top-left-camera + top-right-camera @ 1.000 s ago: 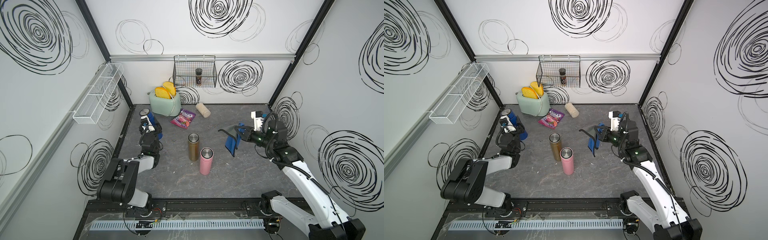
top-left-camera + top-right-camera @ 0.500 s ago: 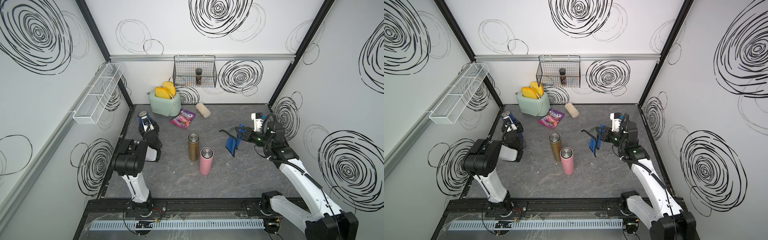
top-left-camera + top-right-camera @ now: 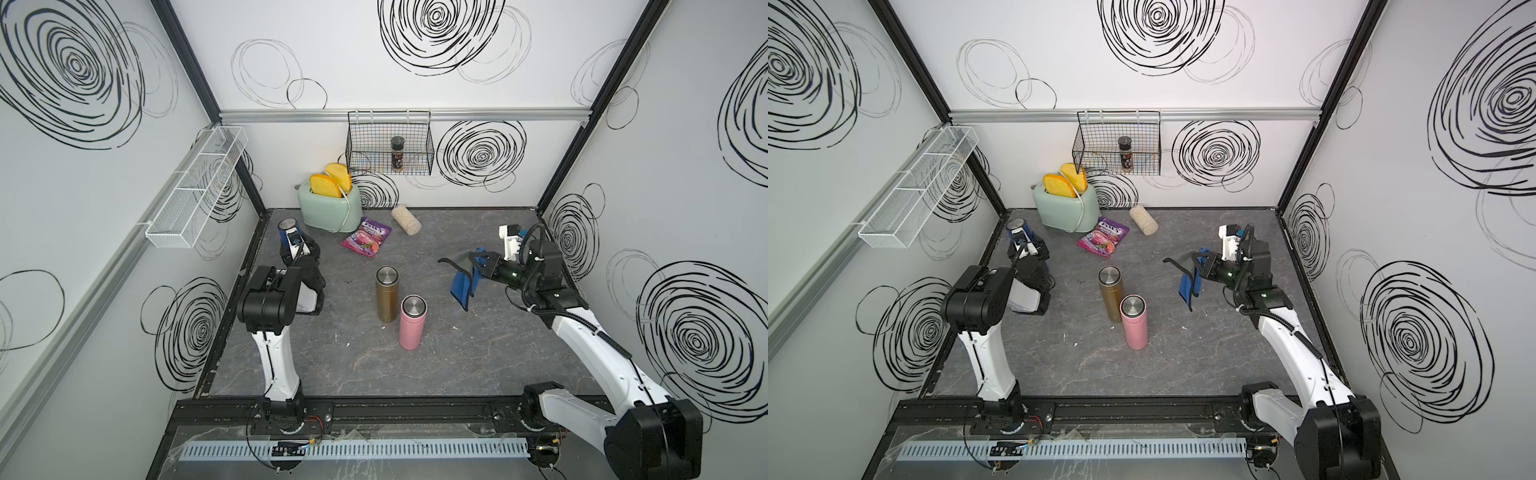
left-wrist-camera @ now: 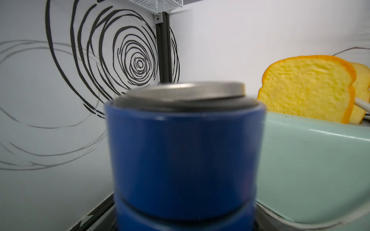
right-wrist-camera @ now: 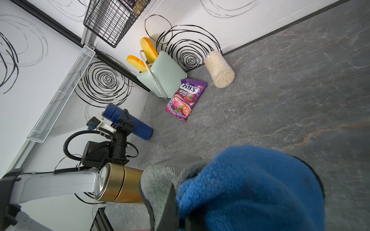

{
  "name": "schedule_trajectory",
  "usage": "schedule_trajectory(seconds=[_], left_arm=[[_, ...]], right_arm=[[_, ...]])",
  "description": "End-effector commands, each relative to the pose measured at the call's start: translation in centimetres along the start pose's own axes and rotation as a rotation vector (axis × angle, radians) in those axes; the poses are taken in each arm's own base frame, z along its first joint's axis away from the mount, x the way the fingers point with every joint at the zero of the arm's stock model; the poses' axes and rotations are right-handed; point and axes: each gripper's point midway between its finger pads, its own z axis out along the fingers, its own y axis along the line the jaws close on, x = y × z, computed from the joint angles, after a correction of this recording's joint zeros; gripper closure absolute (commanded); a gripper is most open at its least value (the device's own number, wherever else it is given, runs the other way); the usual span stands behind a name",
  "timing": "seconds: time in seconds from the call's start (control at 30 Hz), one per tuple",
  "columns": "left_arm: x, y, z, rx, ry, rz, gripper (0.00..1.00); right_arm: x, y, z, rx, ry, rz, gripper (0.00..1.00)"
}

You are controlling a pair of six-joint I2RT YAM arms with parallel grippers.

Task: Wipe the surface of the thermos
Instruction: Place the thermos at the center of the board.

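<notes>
Over on the left wall hangs a white wire shelf (image 3: 195, 187). Below it, near the back left corner of the desk (image 3: 457, 353), the left hand (image 5: 122, 119) is pressed around the blue thermos (image 4: 184, 152), one finger on each side of its body. The thermos stands upright with its steel lid on top, just beside the mint toaster (image 3: 330, 208). From the left wrist it fills the view, slightly blurred. Two yellow bread slices (image 3: 332, 183) stick up out of the toaster.

In front of the toaster a purple candy bag (image 3: 366, 239) lies flat. Above it on the back wall is a black wire basket (image 3: 365, 141) with a spice jar (image 3: 397, 153) standing inside. A clear jar of oats (image 3: 406, 220) lies on its side near the back wall.

In the middle of the desk the gold thermos (image 3: 386, 297) and the pink thermos (image 3: 411, 326) stand upright just beside each other, the pink one nearer the front.

To the right, the right hand (image 3: 476, 266) is held above the desk, pinching a blue cloth (image 3: 461, 282) with a grey underside. The cloth droops from the hand, apart from the gold thermos and well apart from the blue one.
</notes>
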Motion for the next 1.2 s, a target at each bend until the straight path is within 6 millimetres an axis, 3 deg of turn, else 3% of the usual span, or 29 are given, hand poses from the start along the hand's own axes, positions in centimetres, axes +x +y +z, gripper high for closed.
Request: schedule_trajectory(seconds=[0.0,0.07,0.1,0.23,0.27,0.3,0.63,0.7,0.8,0.97,1.17], left_arm=[[-5.1,1.2,-0.2,-0.042,-0.222,-0.139,1.00],[-4.7,1.6,-0.2,-0.065,-0.213,-0.141,1.00],[-4.6,1.7,-0.2,-0.068,-0.210,-0.141,0.91],[-4.8,1.8,-0.5,-0.079,-0.208,-0.128,0.28],[-5.1,1.9,-0.7,-0.085,-0.210,-0.126,0.07],[-5.3,2.0,-0.9,-0.096,-0.211,-0.125,0.03],[-7.4,2.5,-3.9,-0.139,-0.202,-0.120,0.03],[-7.6,2.0,-3.5,-0.151,-0.178,-0.105,0.03],[-7.4,1.3,-3.7,-0.149,-0.117,-0.076,0.03],[-6.6,2.5,-5.2,-0.170,-0.042,-0.125,0.03],[-7.5,3.0,-8.0,-0.147,0.016,-0.144,0.03]], right_arm=[[-0.3,0.2,0.2,-0.024,-0.008,-0.020,1.00],[-0.2,0.2,0.2,-0.027,-0.003,-0.020,1.00],[-0.2,0.2,0.2,-0.028,0.000,-0.017,1.00],[0.0,0.4,0.1,-0.032,0.008,-0.014,1.00],[0.0,0.5,0.0,-0.033,0.007,-0.015,1.00],[-0.1,0.5,-0.1,-0.033,0.004,-0.016,1.00],[-0.3,1.8,-1.7,-0.065,-0.027,-0.035,1.00],[-0.3,2.1,-2.2,-0.072,-0.029,-0.036,1.00],[-0.5,2.8,-2.9,-0.092,-0.031,-0.043,1.00],[-0.8,3.8,-4.2,-0.115,-0.042,-0.051,1.00],[-0.9,5.0,-5.6,-0.140,-0.058,-0.054,1.00]])
